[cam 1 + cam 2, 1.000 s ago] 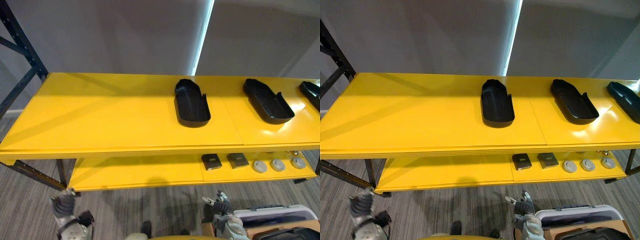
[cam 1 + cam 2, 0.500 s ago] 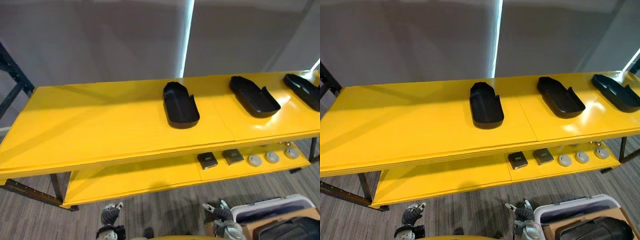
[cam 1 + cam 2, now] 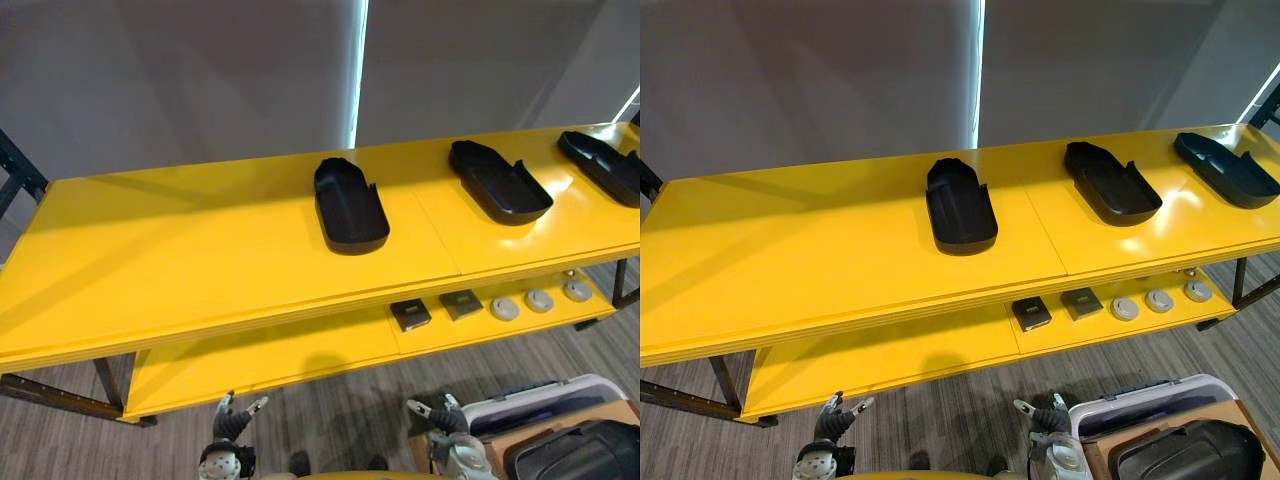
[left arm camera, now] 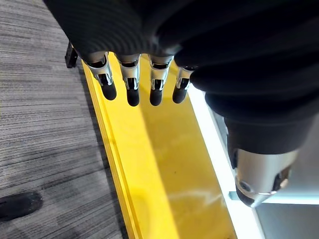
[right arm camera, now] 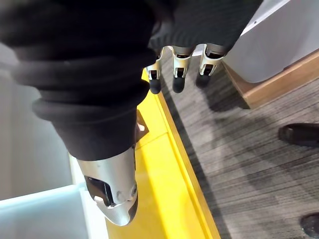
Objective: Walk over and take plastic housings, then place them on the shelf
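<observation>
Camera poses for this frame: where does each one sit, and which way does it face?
Left eye view: on the head, looking down at the yellow shelf and black housings; left hand and right hand low in frame, both open.
Right eye view: beside it on the head, same scene.
Left wrist view: on the left wrist, along straight fingers to shelf edge and carpet.
Right wrist view: on the right wrist, past its fingers to shelf, carpet, white bin.
Both wrist views share shelf and carpet.
</observation>
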Controlling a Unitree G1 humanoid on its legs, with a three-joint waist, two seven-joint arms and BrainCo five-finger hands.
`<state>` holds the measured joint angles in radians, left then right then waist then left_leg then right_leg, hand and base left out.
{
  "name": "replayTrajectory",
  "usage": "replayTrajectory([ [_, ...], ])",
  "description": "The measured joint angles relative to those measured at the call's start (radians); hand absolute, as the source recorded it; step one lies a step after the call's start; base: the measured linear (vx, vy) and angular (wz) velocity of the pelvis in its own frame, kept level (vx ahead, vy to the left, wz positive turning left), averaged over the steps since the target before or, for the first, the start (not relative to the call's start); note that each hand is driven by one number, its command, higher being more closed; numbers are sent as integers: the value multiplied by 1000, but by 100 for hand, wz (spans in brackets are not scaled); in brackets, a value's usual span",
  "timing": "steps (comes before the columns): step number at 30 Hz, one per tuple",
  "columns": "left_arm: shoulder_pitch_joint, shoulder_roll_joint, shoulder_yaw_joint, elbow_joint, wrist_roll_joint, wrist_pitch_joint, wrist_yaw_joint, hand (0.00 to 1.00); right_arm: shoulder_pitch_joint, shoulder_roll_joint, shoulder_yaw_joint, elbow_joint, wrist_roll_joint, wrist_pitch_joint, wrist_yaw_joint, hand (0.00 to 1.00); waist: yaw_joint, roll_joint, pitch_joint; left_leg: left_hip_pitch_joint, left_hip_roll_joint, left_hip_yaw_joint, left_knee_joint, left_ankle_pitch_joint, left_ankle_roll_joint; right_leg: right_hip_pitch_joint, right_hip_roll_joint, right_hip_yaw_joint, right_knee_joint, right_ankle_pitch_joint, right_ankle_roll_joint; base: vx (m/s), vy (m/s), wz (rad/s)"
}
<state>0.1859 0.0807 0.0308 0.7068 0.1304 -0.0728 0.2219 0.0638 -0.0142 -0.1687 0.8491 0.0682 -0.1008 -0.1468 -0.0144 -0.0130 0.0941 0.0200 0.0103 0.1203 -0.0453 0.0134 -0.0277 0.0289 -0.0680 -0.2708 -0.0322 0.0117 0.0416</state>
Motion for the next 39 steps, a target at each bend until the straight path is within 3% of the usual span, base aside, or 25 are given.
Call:
replayTrajectory([
  [6,-21,-12,5,-11,-2,-3,5,0,-17,-4,-21,-19,0,0,-6,0,1,-3,27,-68,9,41,163,-94,17,-77,-3,115,61,11,9,-18,43,-57],
  [10,-42,-44,9,-37,-2,-13,21,0,-39,3,-10,-115,-12,3,-7,0,12,0,65,-153,57,186,348,-202,48,-157,14,256,78,63,39,-142,113,-110],
  [12,-53,-48,9,-43,-2,-12,21,0,-28,5,-2,-156,-32,3,-8,0,14,1,69,-170,74,242,378,-216,70,-189,-6,197,117,47,36,-192,132,-93],
  [14,-53,-45,12,-58,-1,-12,21,0,-16,1,18,-160,-42,4,-7,0,26,5,72,-176,94,287,375,-215,73,-232,-31,116,275,-1,15,-180,119,-70],
  [15,-53,-41,13,-63,-1,-11,21,0,-1,1,24,-160,-44,5,-7,0,26,5,72,-166,99,299,364,-212,69,-231,-44,78,404,-89,15,-110,71,-40],
  [17,-52,-35,20,-67,-1,-11,20,0,13,-7,24,-141,-45,8,-6,0,23,-1,68,-167,100,317,350,-195,74,-192,-62,49,507,-184,28,-43,-9,-24],
  [19,-50,-36,22,-66,-1,-10,21,0,5,-23,25,-86,-45,13,-6,0,30,-10,56,-171,92,331,333,-182,62,-121,-82,4,487,-241,48,-70,-93,-32],
  [20,-44,-25,23,-65,-2,-8,21,0,-8,-31,28,-61,-45,19,-7,0,35,-33,35,-190,75,342,319,-162,51,-75,-85,-1,355,-260,60,-64,-149,-42],
  [21,-45,-22,25,-59,-2,-7,21,0,-24,-39,30,-44,-45,20,-7,0,35,-34,30,-203,71,344,317,-153,49,-66,-74,-2,289,-263,32,-36,-135,-32],
  [22,-55,-31,18,-30,-3,-1,20,0,-57,-63,29,-7,-44,23,-8,0,30,-12,21,-217,66,288,293,-116,42,-58,-47,5,216,-212,24,14,-114,-33],
  [23,-52,-40,17,-24,-6,-1,21,0,-76,-76,27,10,-44,26,-9,0,31,-5,20,-207,65,238,265,-97,40,-36,-25,22,165,-175,14,32,-101,-31],
  [28,-57,-40,-2,-17,-12,-1,22,0,-76,-77,18,9,-39,25,-25,0,30,-2,18,-135,79,235,217,-70,16,3,-2,64,138,-156,1,13,-94,-28],
  [32,-60,-52,-2,12,-14,-1,21,0,-83,-77,-13,9,-29,22,-26,0,26,25,24,-125,77,124,217,-57,1,-21,13,153,133,-130,-7,-14,-60,-62],
  [36,-60,-65,0,44,-14,0,20,0,-93,-86,-19,8,-21,11,-28,0,21,44,32,-121,85,128,225,-60,-1,-76,22,277,124,-72,8,-72,4,-105],
  [38,-60,-69,5,49,-14,0,20,0,-106,-90,-14,9,-21,12,-29,0,25,53,45,-123,110,125,237,-97,-10,-110,46,249,81,13,15,-152,20,-158],
  [39,-56,-66,19,44,-14,0,20,0,-127,-83,-9,4,-21,12,-29,0,31,67,41,-118,143,150,230,-144,-18,-113,36,112,34,-7,-45,-145,-36,-146],
])
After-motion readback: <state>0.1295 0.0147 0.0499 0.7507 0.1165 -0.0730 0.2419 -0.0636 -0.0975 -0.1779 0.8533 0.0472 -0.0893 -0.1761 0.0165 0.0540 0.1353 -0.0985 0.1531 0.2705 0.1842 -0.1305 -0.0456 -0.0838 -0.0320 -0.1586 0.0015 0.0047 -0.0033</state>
